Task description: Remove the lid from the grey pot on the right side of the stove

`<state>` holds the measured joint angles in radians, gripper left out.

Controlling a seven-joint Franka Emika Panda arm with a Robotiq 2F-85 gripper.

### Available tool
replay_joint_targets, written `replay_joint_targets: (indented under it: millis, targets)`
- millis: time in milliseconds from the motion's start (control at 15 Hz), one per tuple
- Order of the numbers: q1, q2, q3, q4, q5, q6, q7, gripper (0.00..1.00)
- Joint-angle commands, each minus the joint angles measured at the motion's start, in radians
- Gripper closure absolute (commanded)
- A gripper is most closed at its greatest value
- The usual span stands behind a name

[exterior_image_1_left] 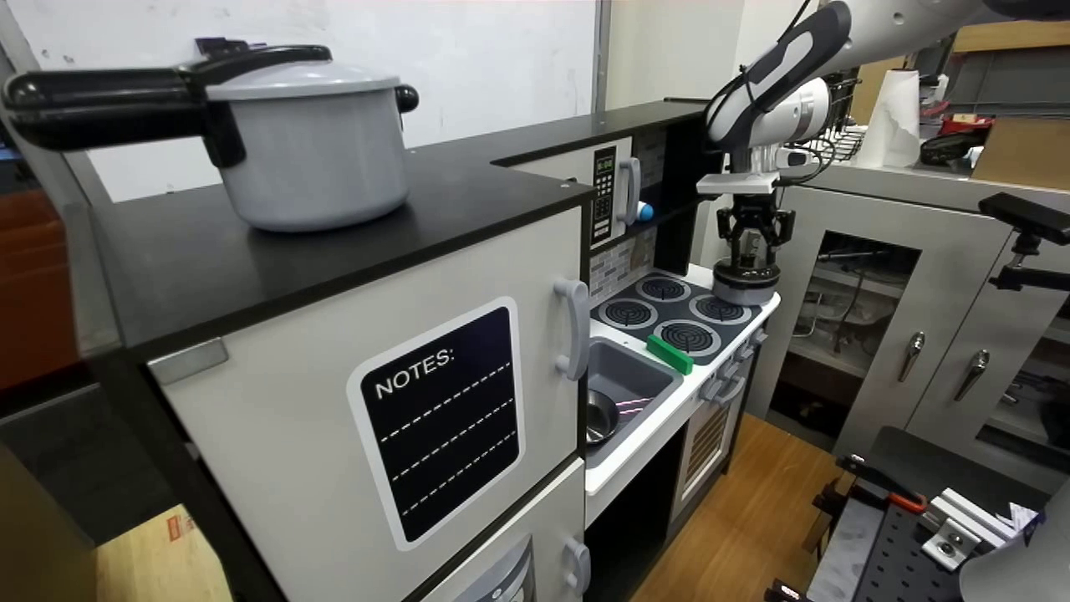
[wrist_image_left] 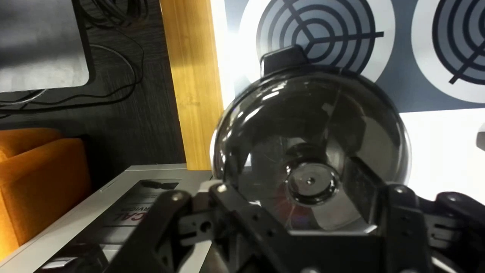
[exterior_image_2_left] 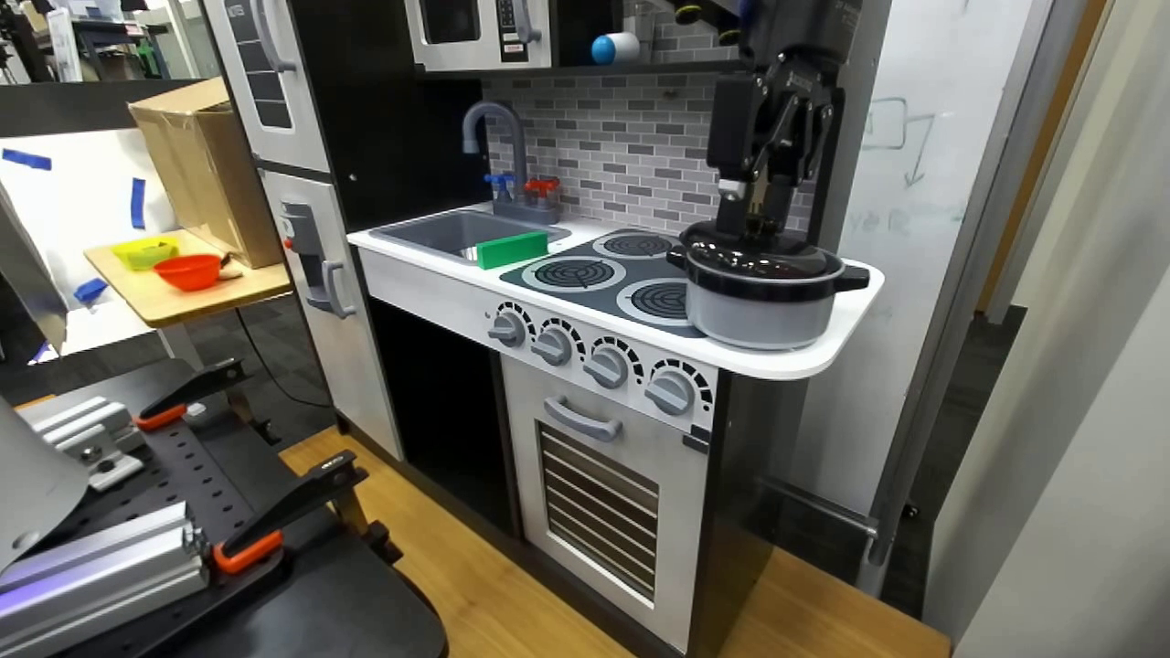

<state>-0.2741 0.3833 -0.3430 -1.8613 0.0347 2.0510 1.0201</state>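
The grey pot [exterior_image_1_left: 740, 294] stands at the right end of the white stove [exterior_image_2_left: 603, 493], beside the rings; its grey side also shows in an exterior view [exterior_image_2_left: 760, 318]. A dark, glossy lid [exterior_image_2_left: 809, 260] with a black rim sits on it. In the wrist view the lid [wrist_image_left: 265, 113] fills the middle, with its round knob [wrist_image_left: 311, 182] in the centre. My gripper [exterior_image_2_left: 754, 219] points down over the lid. In the wrist view my gripper [wrist_image_left: 293, 172] is open, its fingers on both sides of the knob, the right finger nearer. Whether they touch the lid is unclear.
A green block [exterior_image_2_left: 512, 249] stands between sink [exterior_image_2_left: 439, 233] and rings. A small pan [exterior_image_1_left: 600, 416] lies in the sink. A shelf with a blue-and-white bottle [exterior_image_2_left: 615, 47] overhangs behind. A grey pressure cooker [exterior_image_1_left: 313, 159] stands on the tall cabinet [exterior_image_1_left: 276, 393].
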Motion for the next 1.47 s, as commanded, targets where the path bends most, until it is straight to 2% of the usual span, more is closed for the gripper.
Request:
replay_joint_targets:
  millis: [0,333,933,1200,1400]
  targets:
    - [-0.008,0.016,0.0,0.028,0.004,-0.008,-0.019,0.58]
    - [-0.003,0.004,0.001,0.019,-0.002,-0.003,-0.02,0.92]
    - [0.019,-0.094,0.0,-0.017,-0.027,0.014,-0.015,0.92]
    - [0.053,-0.199,0.017,-0.1,-0.081,0.014,-0.018,0.92]
    - [0.085,-0.285,0.053,-0.195,-0.101,0.006,-0.024,0.92]
